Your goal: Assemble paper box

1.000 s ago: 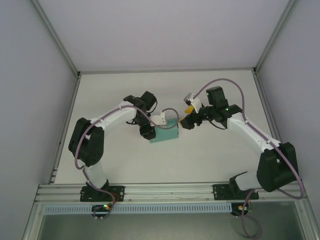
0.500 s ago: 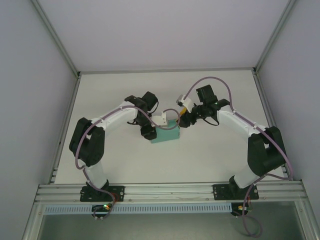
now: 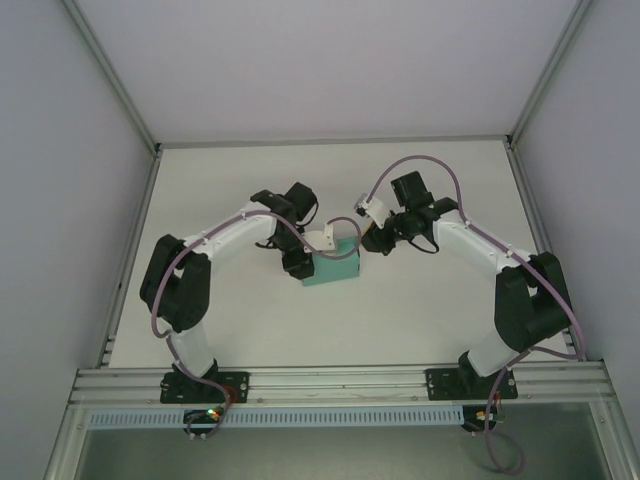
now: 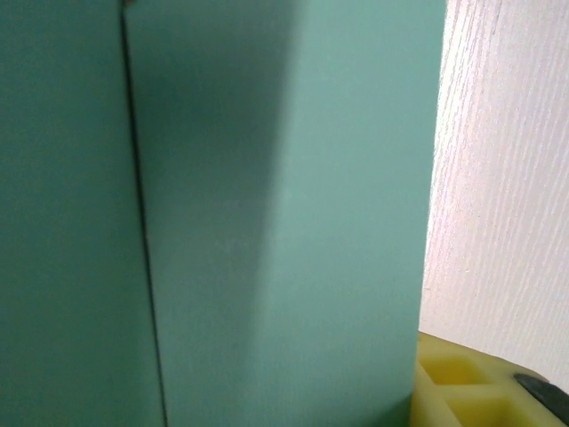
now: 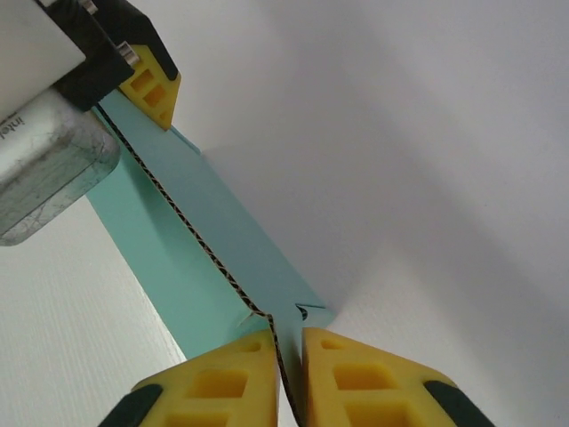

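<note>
Near the middle of the table (image 3: 430, 320), the paper box (image 3: 336, 270) is found already raised into a rectangular body, so the folding is judged well advanced. A raw card edge is left standing free along its top, and closing and tucking are judged to remain. That edge is pinched at one corner between the shut pads of the right gripper (image 5: 283, 342). The box's other end is taken to be held by the left gripper (image 3: 298, 262), its jaws part-closed on the card. Since a second ago, the right gripper has been brought in from just beside the box and closed from wide. Box and left arm are unmoved.
</note>
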You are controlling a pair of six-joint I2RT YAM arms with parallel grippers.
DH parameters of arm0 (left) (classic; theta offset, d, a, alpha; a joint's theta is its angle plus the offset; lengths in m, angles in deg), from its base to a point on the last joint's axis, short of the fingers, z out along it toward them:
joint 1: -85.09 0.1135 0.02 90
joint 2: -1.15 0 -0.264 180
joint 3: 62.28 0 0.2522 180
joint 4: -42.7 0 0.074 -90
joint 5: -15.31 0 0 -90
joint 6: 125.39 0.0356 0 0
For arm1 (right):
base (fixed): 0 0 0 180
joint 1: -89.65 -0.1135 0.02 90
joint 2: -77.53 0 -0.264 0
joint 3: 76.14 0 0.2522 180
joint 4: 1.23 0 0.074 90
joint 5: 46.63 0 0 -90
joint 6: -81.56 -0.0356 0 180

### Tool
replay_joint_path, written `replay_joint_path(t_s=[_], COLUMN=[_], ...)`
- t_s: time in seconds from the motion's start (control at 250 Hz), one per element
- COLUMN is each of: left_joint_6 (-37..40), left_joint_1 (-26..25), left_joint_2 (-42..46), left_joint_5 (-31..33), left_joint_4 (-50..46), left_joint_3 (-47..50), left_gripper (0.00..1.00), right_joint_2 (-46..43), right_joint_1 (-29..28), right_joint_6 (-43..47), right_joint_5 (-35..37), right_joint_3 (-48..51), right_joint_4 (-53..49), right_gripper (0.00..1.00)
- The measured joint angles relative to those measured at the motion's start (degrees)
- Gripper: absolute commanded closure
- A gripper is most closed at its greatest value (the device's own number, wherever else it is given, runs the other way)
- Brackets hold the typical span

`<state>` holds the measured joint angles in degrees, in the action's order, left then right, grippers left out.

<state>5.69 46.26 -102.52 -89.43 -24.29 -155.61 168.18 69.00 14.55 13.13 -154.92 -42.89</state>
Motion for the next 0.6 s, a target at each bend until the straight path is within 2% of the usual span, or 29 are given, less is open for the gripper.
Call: replay_joint_path(t_s=[0.104,0.244,0.423,0.599], left_joint_6=[-0.66,-1.51,-1.73,-2.01], left_joint_1=[-0.59,-1.20,-1.70,-1.99], left_joint_2=[-0.22,-0.22,-0.22,-0.44], left_joint_5=[1.36,2.56,3.15,3.41], left_joint_4=[0.04,0.09,0.04,-0.17], left_joint_3=[-0.24,-0.24,-0.24,-0.50], left_gripper=[0.57,0.57,0.56,0.55], right_joint_2=[-0.04,-0.96,-5.01,-7.80], right_joint_1=[-0.90,-2.23,-4.02,-5.33], right_joint_6=[-4.20,-14.93,-28.35,-35.47], right_joint_5=[1.40,3.65,6.36,8.98], right_joint_3=[-0.76,-0.46,4.90,9.46], right_joint_4=[-1.11,-0.85,4.39,10.08], right_gripper=[0.99,1.00,1.00,1.00])
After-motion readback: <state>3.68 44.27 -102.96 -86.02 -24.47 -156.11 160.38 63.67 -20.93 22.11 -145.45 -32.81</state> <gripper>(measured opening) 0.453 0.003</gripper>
